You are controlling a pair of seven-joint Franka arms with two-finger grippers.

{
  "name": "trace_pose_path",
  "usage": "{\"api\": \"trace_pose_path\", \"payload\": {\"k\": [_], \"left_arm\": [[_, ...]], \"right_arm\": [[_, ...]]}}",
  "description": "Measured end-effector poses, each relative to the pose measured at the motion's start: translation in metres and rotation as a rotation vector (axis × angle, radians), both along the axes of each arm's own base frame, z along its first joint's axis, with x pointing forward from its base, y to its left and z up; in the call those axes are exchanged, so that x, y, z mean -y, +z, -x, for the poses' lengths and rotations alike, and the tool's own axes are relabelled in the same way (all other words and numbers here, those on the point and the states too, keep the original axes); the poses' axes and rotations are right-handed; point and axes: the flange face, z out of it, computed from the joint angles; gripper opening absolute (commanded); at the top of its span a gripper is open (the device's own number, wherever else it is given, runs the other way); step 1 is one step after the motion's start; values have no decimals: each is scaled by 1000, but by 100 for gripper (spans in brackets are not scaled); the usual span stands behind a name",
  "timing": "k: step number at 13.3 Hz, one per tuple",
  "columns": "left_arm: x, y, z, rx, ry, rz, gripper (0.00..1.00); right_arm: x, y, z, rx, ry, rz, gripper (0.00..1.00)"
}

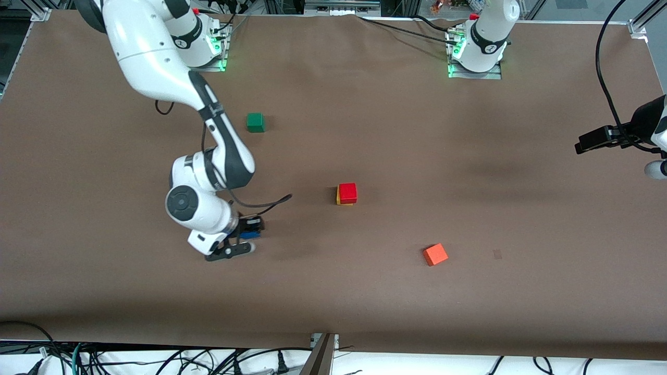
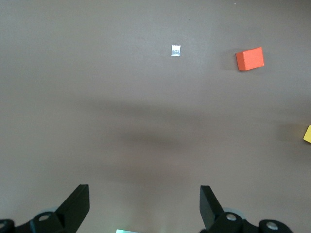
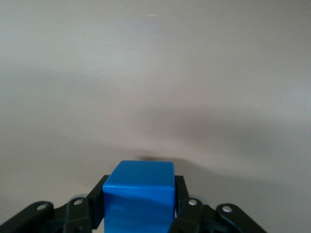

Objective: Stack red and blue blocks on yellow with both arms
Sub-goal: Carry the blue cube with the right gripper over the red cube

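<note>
Red block [image 1: 347, 192] already sits on the yellow block [image 1: 340, 197] mid-table, so only the blue block [image 3: 139, 195] is left to stack; the right gripper [image 1: 249, 233] is clamped on it, fingers pressed to its two side faces, toward the right arm's end of the table, whether lifted off the table or not I can't tell. The left gripper [image 2: 144, 206] waits with fingers spread wide and nothing between them, over bare table at the left arm's end, probably parked clear of the stack. Orange cube [image 1: 435, 254] and green cube [image 1: 255, 122] lie well apart from it, unused.
</note>
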Motion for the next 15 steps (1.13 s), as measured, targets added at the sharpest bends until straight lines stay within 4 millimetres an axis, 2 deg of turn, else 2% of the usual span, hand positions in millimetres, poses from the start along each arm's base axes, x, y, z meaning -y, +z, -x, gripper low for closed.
{"api": "trace_pose_path", "payload": {"k": [4,6,9,11,12,15], "left_arm": [[0,0,0,1,1,0,100],[-1,0,-1,3,1,0,100],[-1,0,-1,4,1,0,100],[-1,0,-1,4,1,0,100],[-1,0,-1,4,1,0,100],[-1,0,-1,4,2,0,100]], "right_arm": [[-82,97,31,-69,-62,7,20],[-123,118,52,-68,-104,4,20],[-193,119,93,-39,-159,-17,20],[-227,109,116,-25,-175,-26,20],[-236,101,122,-21,-174,-17,20],[-242,89,128,-13,-183,9,20]]}}
